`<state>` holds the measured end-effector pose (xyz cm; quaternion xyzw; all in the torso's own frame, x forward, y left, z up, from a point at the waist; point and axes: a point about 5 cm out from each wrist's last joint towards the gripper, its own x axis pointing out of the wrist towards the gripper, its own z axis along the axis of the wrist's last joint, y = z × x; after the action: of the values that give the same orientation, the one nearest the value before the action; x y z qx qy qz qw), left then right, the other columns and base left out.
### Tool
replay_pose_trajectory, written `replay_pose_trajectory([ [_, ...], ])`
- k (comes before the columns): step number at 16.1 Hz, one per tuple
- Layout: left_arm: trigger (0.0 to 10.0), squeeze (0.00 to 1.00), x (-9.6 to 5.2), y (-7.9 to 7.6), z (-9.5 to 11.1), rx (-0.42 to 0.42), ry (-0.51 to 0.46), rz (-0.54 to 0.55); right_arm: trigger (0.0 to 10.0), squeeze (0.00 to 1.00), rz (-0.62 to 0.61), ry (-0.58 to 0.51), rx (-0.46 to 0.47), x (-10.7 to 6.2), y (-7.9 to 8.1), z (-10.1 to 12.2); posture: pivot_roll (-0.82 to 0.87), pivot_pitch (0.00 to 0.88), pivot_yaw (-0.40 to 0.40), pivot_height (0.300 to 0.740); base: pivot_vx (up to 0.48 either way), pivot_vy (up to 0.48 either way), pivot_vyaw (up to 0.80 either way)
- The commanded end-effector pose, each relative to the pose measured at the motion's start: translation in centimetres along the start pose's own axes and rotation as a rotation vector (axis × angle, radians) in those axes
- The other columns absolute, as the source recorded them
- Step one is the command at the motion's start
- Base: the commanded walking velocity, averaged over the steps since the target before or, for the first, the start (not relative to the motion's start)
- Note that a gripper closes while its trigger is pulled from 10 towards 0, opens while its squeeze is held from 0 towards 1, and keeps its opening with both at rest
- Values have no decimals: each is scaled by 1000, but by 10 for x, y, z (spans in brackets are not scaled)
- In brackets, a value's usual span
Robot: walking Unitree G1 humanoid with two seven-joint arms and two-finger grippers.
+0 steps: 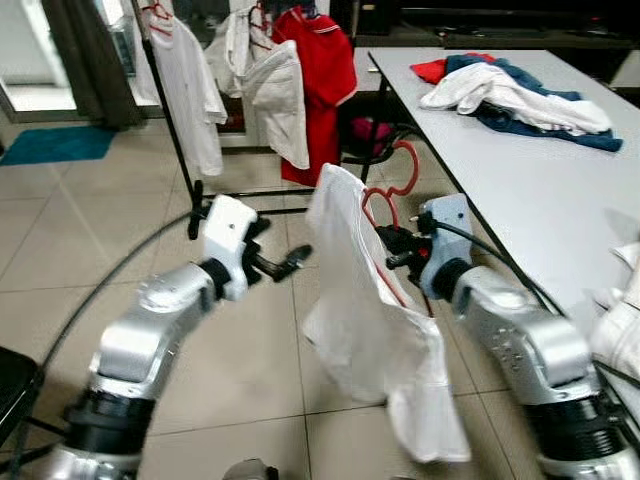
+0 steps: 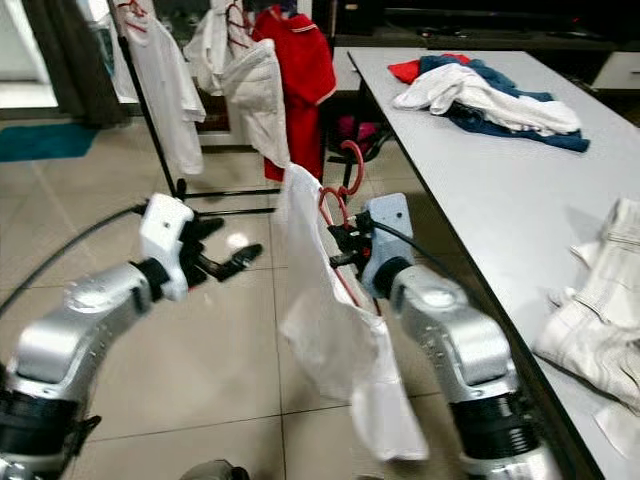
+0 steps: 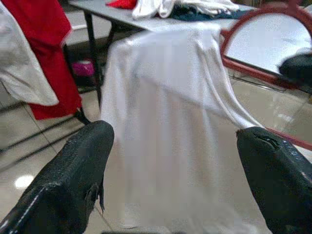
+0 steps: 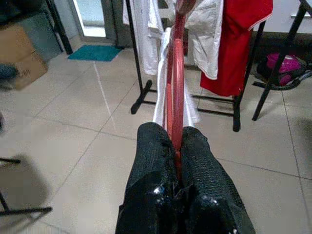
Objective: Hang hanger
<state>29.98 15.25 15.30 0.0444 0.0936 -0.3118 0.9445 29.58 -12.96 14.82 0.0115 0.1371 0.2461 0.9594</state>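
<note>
A red hanger [image 1: 390,190] carries a white shirt [image 1: 365,320] that droops toward the floor. My right gripper [image 1: 392,248] is shut on the hanger's red bar [image 4: 174,105], holding it up beside the table. My left gripper [image 1: 285,263] is open, a short way to the left of the shirt and not touching it; its two black fingers [image 3: 73,170] frame the white cloth [image 3: 165,112] in the left wrist view. A black clothes rack [image 1: 170,110] stands farther back with white garments [image 1: 190,85] and a red shirt [image 1: 320,70] hanging on it.
A long white table [image 1: 540,180] runs along the right with a pile of clothes [image 1: 515,95] at its far end and white garments [image 2: 600,300] nearer me. A pink object [image 1: 365,135] lies under the table. Tiled floor [image 1: 90,240] spreads to the left, with a teal mat [image 1: 55,143].
</note>
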Motion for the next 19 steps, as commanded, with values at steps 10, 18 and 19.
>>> replay_pose_trajectory([
  [10,10000,0,-31,68,26,168,7,34,10000,0,484,-35,-119,-46,15,26,-38,0,-14,740,0,0,0],
  [18,10000,0,-23,68,4,134,60,0,10000,0,626,-42,-104,-59,27,29,-43,0,-8,740,0,0,0],
  [19,10000,0,-24,68,3,134,64,-1,10000,0,628,-42,-102,-60,26,29,-41,0,-9,740,0,0,0],
])
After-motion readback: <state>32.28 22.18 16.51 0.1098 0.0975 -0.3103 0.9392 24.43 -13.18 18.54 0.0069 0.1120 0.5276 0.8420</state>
